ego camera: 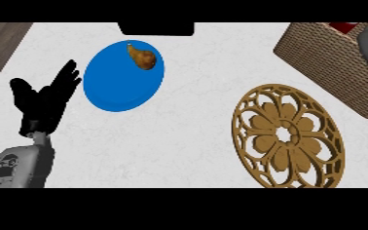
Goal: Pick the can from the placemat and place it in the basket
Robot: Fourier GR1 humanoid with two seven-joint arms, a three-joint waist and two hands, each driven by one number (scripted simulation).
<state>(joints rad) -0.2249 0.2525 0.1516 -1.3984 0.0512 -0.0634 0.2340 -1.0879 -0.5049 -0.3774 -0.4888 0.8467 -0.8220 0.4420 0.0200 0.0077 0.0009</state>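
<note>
Head view, looking down at the desk (194, 126), a white marbled top. The wicker basket (316, 58) sits at the upper right, partly cut off by the edge. Inside it there's a bit of something red (343, 27) poking up at the top rim. It could be the can, but so little shows that I can't say for sure. No label or writing readable anywhere.

The placemat (287, 136) is the round wooden one with the carved flower cutout pattern, lower right, just below the basket and near it without touching as far as I can see. Nothing is sitting on it.

Over on the left-center is a blue plate (123, 76) with a brown pear (143, 57) lying on its upper part, stem pointing up-left.

Left hand (43, 102) is at the left edge, just beside the plate, fingers (66, 78) straight and spread wide, holding nothing, grey forearm coming in from the bottom corner. Right hand doesn't show.

There's a dark block (156, 28) at the top edge behind the plate, and a strip of wood-grain surface (10, 36) in the top left corner.
</note>
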